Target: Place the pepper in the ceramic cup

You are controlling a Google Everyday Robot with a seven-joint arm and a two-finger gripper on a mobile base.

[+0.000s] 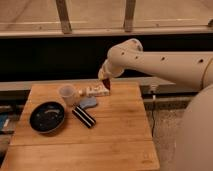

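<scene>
My gripper (104, 80) hangs at the end of the white arm over the far middle of the wooden table (115, 135), shut on the pepper (106, 84), a small dark red thing that sticks down from it. The ceramic cup (67, 94), pale with a round rim, stands upright to the left of the gripper, about a hand's width away. The gripper is above and just right of a small white packet (96, 91) that lies beside the cup.
A dark round plate (47, 117) sits at the table's left. A black bar with white stripes (84, 117) and a light blue object (88, 102) lie in front of the cup. A dark wall and rail run behind the table.
</scene>
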